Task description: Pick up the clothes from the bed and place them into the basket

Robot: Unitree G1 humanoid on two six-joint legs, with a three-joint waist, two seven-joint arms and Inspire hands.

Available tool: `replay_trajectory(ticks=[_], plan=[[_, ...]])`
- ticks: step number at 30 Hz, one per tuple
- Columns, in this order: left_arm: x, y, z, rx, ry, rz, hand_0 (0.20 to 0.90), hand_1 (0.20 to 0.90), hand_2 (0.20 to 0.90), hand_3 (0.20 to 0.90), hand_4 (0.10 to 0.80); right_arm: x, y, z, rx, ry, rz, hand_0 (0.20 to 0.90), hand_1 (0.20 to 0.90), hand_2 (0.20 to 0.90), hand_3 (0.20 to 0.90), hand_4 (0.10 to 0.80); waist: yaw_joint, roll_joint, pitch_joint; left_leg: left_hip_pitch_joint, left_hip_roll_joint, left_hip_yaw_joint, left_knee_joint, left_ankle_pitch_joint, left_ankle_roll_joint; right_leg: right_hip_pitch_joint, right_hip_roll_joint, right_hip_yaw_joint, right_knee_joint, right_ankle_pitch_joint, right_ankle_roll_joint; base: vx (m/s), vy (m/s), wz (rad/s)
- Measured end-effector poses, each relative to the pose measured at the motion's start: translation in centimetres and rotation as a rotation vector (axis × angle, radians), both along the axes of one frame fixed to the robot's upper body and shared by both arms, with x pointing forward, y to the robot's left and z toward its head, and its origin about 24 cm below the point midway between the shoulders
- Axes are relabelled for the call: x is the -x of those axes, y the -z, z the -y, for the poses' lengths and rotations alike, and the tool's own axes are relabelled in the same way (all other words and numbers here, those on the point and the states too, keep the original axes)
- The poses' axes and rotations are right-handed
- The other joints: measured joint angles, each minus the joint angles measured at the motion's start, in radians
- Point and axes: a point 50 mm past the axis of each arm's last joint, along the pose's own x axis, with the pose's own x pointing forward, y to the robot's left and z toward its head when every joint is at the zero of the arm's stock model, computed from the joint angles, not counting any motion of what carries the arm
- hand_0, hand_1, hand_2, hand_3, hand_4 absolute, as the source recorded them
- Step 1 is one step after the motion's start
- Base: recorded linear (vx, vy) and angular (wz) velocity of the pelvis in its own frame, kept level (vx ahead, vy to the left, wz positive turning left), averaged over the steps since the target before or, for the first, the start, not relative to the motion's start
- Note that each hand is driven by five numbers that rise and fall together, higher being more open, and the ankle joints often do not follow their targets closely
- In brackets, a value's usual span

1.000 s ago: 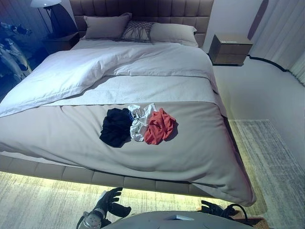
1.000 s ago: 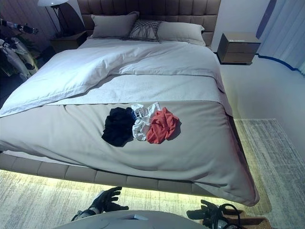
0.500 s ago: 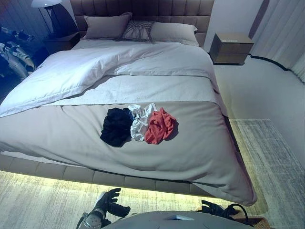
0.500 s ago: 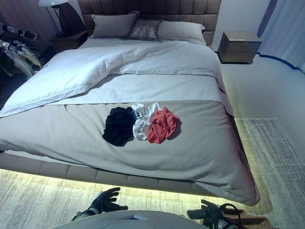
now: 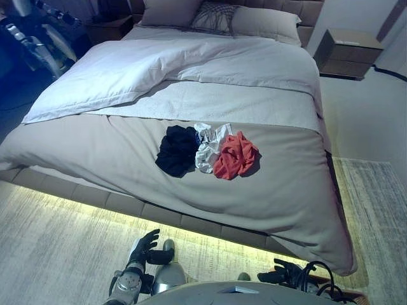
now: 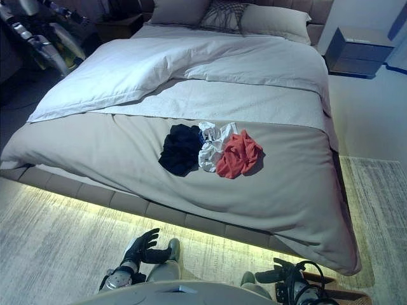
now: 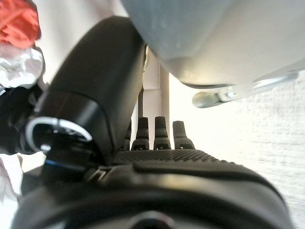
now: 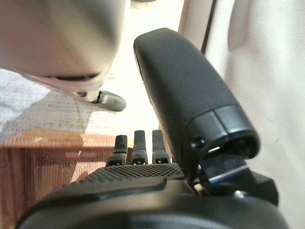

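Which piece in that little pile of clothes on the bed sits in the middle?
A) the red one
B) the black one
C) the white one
C: the white garment lies between the black garment and the red garment on the bed.

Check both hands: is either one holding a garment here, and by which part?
Nothing is held. The left hand and right hand hang open, higher than the bed top; the black, white and red clothes lie untouched on the bed.
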Motion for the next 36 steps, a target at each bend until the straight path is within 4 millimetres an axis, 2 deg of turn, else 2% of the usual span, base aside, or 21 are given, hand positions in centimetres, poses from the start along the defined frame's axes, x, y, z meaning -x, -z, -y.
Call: replay_trajectory(ticks=[1, 2, 3, 5, 7, 8, 9, 12, 14, 15, 17, 20, 22, 23, 24, 25, 27, 29, 30, 34, 36], plan=[[0.0, 0.0, -0.2, -0.007, -0.001, -0.002, 0.9, 0.9, 0.9, 0.9, 0.8, 0.3, 0.1, -0.2, -0.007, 0.002, -0.005, 0.9, 0.9, 0.9, 0.9, 0.8, 0.0, -0.004, -0.004, -0.001, -0.008, 0.003, -0.003, 0.008, 0.011, 0.006, -0.011, -0.013, 0.016, -0.004, 0.003, 0.173, 0.279, -0.19], [-0.2, -0.2, -0.8, -0.029, -0.003, -0.004, 0.9, 0.9, 0.9, 0.9, 0.8, 0.8, 0.4, -1.1, -0.027, 0.027, -0.008, 0.9, 0.9, 0.9, 0.9, 0.8, -0.008, -0.012, -0.004, 0.023, -0.031, 0.007, -0.012, 0.027, 0.052, -0.015, -0.047, -0.035, 0.147, -0.004, 0.021, 0.141, 0.271, 0.08], [0.0, -0.2, -1.4, -0.048, -0.009, -0.018, 0.9, 0.9, 0.9, 0.9, 0.8, 0.8, 0.4, -1.4, -0.041, 0.06, 0.009, 0.9, 0.9, 0.9, 0.9, 0.8, -0.015, -0.018, -0.009, 0.036, -0.051, 0.014, -0.016, 0.032, 0.087, -0.053, -0.097, -0.041, 0.335, -0.052, 0.061, 0.142, 0.258, -0.02], [0.1, -0.4, -2.5, -0.081, -0.015, -0.035, 0.9, 0.9, 0.9, 0.9, 0.8, 0.2, 0.3, -1.6, -0.026, 0.05, 0.036, 0.9, 0.9, 0.9, 0.9, 0.8, -0.037, -0.032, -0.022, 0.063, -0.08, 0.02, -0.017, 0.012, 0.118, -0.136, -0.128, -0.004, 0.513, 0.041, 0.096, 0.148, 0.152, -0.1], [0.3, -0.3, -2.7, -0.092, -0.01, -0.051, 0.9, 0.9, 0.9, 0.9, 0.8, -0.8, 0.0, -1.3, -0.017, 0.035, 0.084, 0.9, 0.9, 0.9, 0.9, 0.8, -0.064, -0.005, -0.032, 0.069, -0.076, 0.018, -0.017, -0.001, 0.144, -0.208, -0.122, 0.042, 0.597, 0.028, 0.127, 0.142, -0.112, 0.04], [0.3, -0.4, -3.2, -0.103, -0.018, -0.055, 0.9, 0.9, 0.9, 0.9, 0.8, -1.0, -0.1, -1.4, -0.014, 0.033, 0.09, 0.9, 0.9, 0.9, 0.9, 0.8, -0.074, -0.005, -0.041, 0.064, -0.077, 0.018, -0.017, -0.004, 0.142, -0.228, -0.105, 0.043, 0.571, 0.011, 0.149, 0.142, -0.23, 0.07], [0.2, -0.6, -3.6, -0.118, -0.023, -0.051, 0.9, 0.9, 0.9, 0.9, 0.8, -1.3, -0.1, -1.8, -0.011, 0.018, 0.094, 0.9, 0.9, 0.9, 0.9, 0.8, -0.086, -0.011, -0.049, 0.055, -0.076, 0.014, -0.017, -0.004, 0.142, -0.238, -0.084, 0.034, 0.509, 0.006, 0.153, 0.11, -0.266, 0.12], [0.2, -0.8, -4.2, -0.161, -0.041, -0.043, 0.9, 0.9, 0.9, 0.9, 0.8, -1.7, -0.1, -2.3, -0.003, -0.038, 0.095, 0.9, 0.9, 0.9, 0.9, 0.8, -0.093, -0.038, -0.053, 0.03, -0.08, 0.008, -0.016, -0.004, 0.145, -0.252, -0.019, -0.049, 0.227, 0.013, 0.152, 0.078, -0.244, 0.04], [0.4, -0.8, -4.4, -0.17, -0.04, -0.048, 0.9, 0.9, 0.9, 0.9, 0.8, -1.8, 0.0, -2.7, 0.003, -0.041, 0.101, 0.9, 0.9, 0.9, 0.9, 0.8, -0.107, -0.06, -0.057, 0.008, -0.089, -0.014, -0.016, -0.004, 0.143, -0.247, -0.004, -0.039, 0.136, 0.024, 0.138, 0.136, -0.246, 0.4], [0.4, -0.7, -4.2, -0.167, -0.034, -0.05, 0.9, 0.9, 0.9, 0.9, 0.8, -1.8, 0.0, -2.7, 0.006, -0.053, 0.096, 0.9, 0.9, 0.9, 0.9, 0.8, -0.11, -0.075, -0.066, 0.0, -0.089, -0.036, -0.016, -0.004, 0.142, -0.239, 0.003, -0.035, 0.125, 0.036, 0.118, 0.23, -0.224, 0.6], [0.5, -0.4, -3.3, -0.152, -0.041, -0.048, 0.9, 0.9, 0.9, 0.9, 0.8, -1.8, 0.0, -2.5, 0.041, -0.08, 0.088, 0.9, 0.9, 0.9, 0.9, 0.8, -0.099, -0.06, -0.062, 0.011, -0.059, -0.061, -0.014, -0.005, 0.127, -0.202, 0.04, -0.054, 0.091, 0.056, 0.101, 0.26, -0.207, 0.45], [2.1, 0.2, -2.2, -0.127, -0.042, -0.079, 0.9, 0.9, 0.9, 0.9, 0.8, -2.0, -0.3, -1.9, 0.116, -0.172, 0.091, 0.9, 0.9, 0.9, 0.9, 0.8, -0.068, -0.042, -0.062, 0.037, -0.008, -0.066, 0.017, -0.023, 0.091, -0.131, 0.094, -0.077, 0.042, 0.066, 0.087, 0.194, -0.199, 0.07], [2.0, 0.3, -1.4, -0.114, -0.04, -0.062, 0.9, 0.9, 0.9, 0.9, 0.8, -2.9, -0.9, -0.8, 0.172, -0.211, 0.124, 0.9, 0.9, 0.9, 0.9, 0.8, -0.031, -0.039, -0.053, 0.004, 0.01, -0.077, 0.129, -0.04, 0.054, -0.122, 0.115, -0.078, 0.044, 0.062, 0.062, 0.114, -0.147, 0.04], [1.2, 0.0, -1.4, -0.117, -0.041, -0.032, 0.9, 0.9, 0.9, 0.9, 0.8, -3.5, -1.2, -0.5, 0.189, -0.223, 0.137, 0.9, 0.9, 0.9, 0.9, 0.8, -0.025, -0.055, -0.04, -0.043, 0.006, -0.097, 0.217, -0.033, 0.033, -0.119, 0.11, -0.08, 0.039, 0.058, 0.052, 0.194, -0.016, 0.16], [0.0, -0.5, -1.8, -0.127, -0.027, 0.009, 0.9, 0.9, 0.9, 0.9, 0.8, -4.2, -1.4, -0.5, 0.208, -0.245, 0.153, 0.9, 0.9, 0.9, 0.9, 0.8, -0.012, -0.084, -0.019, -0.109, -0.01, -0.111, 0.31, -0.033, 0.003, -0.097, 0.092, -0.083, 0.015, 0.062, 0.022, 0.209, 0.041, 0.19], [-0.9, -1.1, -2.1, -0.139, -0.009, 0.052, 0.9, 0.9, 0.9, 0.9, 0.8, -4.7, -1.7, -0.3, 0.23, -0.268, 0.166, 0.9, 0.9, 0.9, 0.9, 0.8, 0.001, -0.099, -0.006, -0.121, -0.014, -0.101, 0.291, -0.041, -0.004, -0.085, 0.081, -0.092, -0.001, 0.073, 0.006, 0.211, 0.04, 0.17], [-1.5, -1.3, -1.5, -0.126, 0.04, 0.09, 0.9, 0.9, 0.9, 0.9, 0.8, -5.6, -2.5, 1.4, 0.312, -0.298, 0.185, 0.9, 0.9, 0.9, 0.9, 0.8, 0.0, -0.056, 0.01, -0.122, 0.009, -0.103, 0.239, -0.03, 0.006, -0.053, 0.107, -0.122, -0.001, 0.07, 0.004, 0.244, 0.058, 0.13], [-1.3, -1.2, -1.1, -0.118, 0.059, 0.076, 0.9, 0.9, 0.9, 0.9, 0.8, -6.3, -3.2, 2.5, 0.363, -0.307, 0.209, 0.9, 0.9, 0.9, 0.9, 0.8, 0.001, -0.026, 0.007, -0.116, -0.006, -0.098, 0.23, -0.044, 0.013, -0.048, 0.112, -0.123, 0.01, 0.061, 0.0, 0.26, 0.046, -0.05], [-1.2, -1.1, -1.2, -0.122, 0.061, 0.071, 0.9, 0.9, 0.9, 0.9, 0.8, -6.7, -3.5, 2.7, 0.382, -0.317, 0.229, 0.9, 0.9, 0.9, 0.9, 0.8, 0.0, -0.017, 0.007, -0.103, -0.024, -0.102, 0.215, -0.054, 0.03, -0.043, 0.112, -0.123, 0.012, 0.061, 0.0, 0.282, -0.005, -0.1], [-0.7, -1.6, -3.8, -0.191, 0.058, 0.036, 0.9, 0.9, 0.9, 0.9, 0.8, -7.9, -4.1, 2.4, 0.41, -0.368, 0.274, 0.9, 0.9, 0.9, 0.9, 0.8, 0.009, -0.073, 0.009, -0.057, -0.068, -0.105, 0.123, -0.035, 0.054, -0.037, 0.074, -0.117, 0.026, 0.06, 0.004, 0.14, -0.086, 0.05], [-1.0, -2.1, -5.3, -0.225, 0.07, 0.024, 0.9, 0.9, 0.9, 0.9, 0.8, -9.4, -4.9, 2.5, 0.437, -0.37, 0.316, 0.9, 0.9, 0.9, 0.9, 0.8, 0.015, -0.088, 0.015, -0.075, -0.081, -0.112, 0.129, -0.037, 0.061, -0.065, 0.059, -0.124, 0.057, 0.048, 0.02, -0.061, -0.124, 0.11]])
